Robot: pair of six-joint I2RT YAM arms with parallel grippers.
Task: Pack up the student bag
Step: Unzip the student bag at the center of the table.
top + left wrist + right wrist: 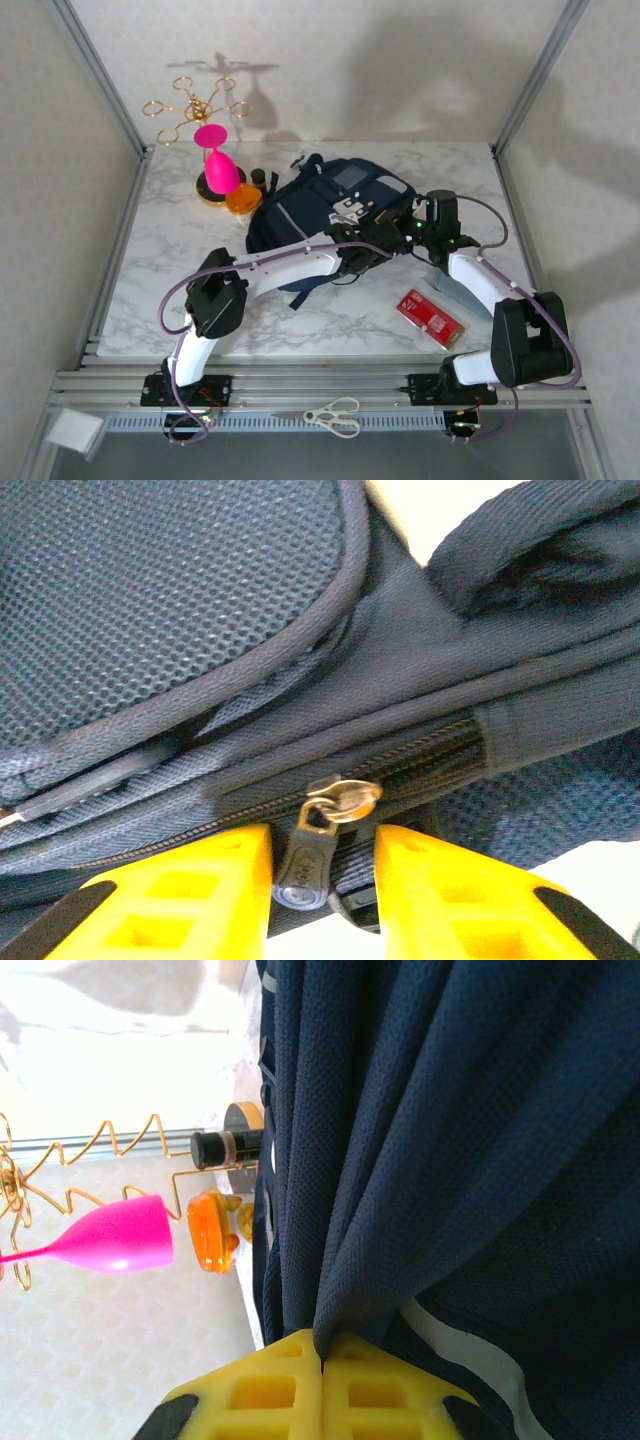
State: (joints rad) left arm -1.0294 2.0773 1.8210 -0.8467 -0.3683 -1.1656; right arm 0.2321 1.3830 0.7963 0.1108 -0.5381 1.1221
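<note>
While the right claw (322, 1358) is pinching a fold of the bag (300, 215) with its fingers fully together, the left claw (322, 845) is standing partly open around the zip pull (305, 865), one finger touching it and the other just beside. The bag is lying mid-table (170, 250), directly in front of both claws. Its zip (420, 765) is running across the left claw's view, so I judge the pull is needing a sideways drag along that line.
</note>
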